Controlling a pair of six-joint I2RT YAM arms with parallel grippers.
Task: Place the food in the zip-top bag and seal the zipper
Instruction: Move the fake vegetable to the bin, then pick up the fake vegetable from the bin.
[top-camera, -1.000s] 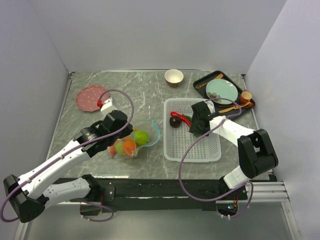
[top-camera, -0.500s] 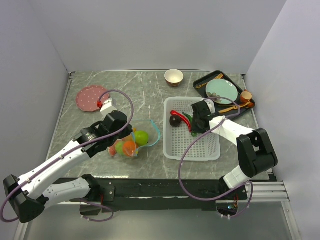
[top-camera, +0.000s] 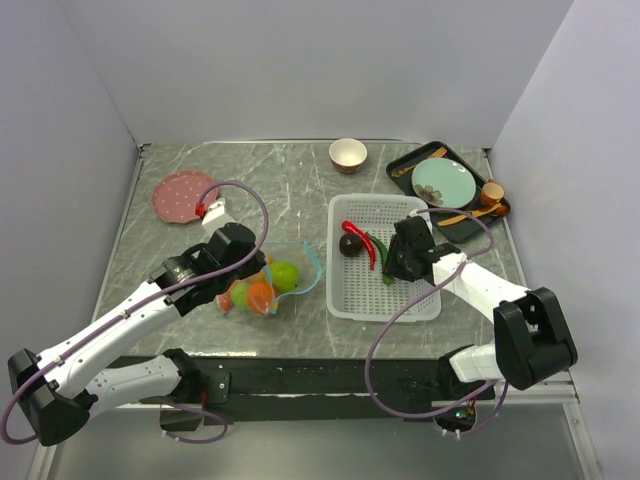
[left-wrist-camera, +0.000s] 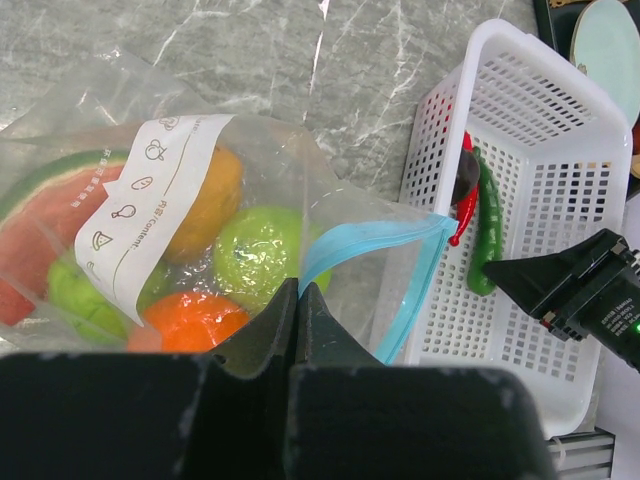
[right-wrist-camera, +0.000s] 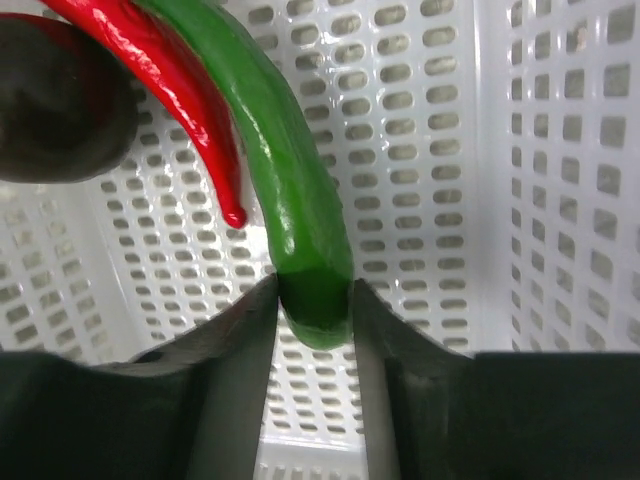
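Observation:
The clear zip-top bag (top-camera: 262, 283) lies left of the white basket (top-camera: 400, 300), its teal zipper (left-wrist-camera: 370, 245) gaping open. Inside it are a watermelon slice (left-wrist-camera: 45, 215), green apples (left-wrist-camera: 255, 250) and oranges (left-wrist-camera: 190, 320). My left gripper (left-wrist-camera: 296, 290) is shut on the bag's teal mouth edge. In the basket lie the green pepper (right-wrist-camera: 275, 140), the red chili (right-wrist-camera: 170, 80) and the dark brown piece (right-wrist-camera: 55, 100). My right gripper (right-wrist-camera: 312, 295) is shut on the end of the green pepper, low in the basket (right-wrist-camera: 520, 150).
A pink plate (top-camera: 182, 194) lies at the back left, a small bowl (top-camera: 347, 154) at the back middle. A black tray (top-camera: 400, 162) with a teal plate (top-camera: 443, 182) and utensils sits at the back right, close behind the basket.
My right gripper has moved toward the basket's near side and closed on the green pepper's end; the pepper and chili now show uncovered. The left arm and bag have stayed put.

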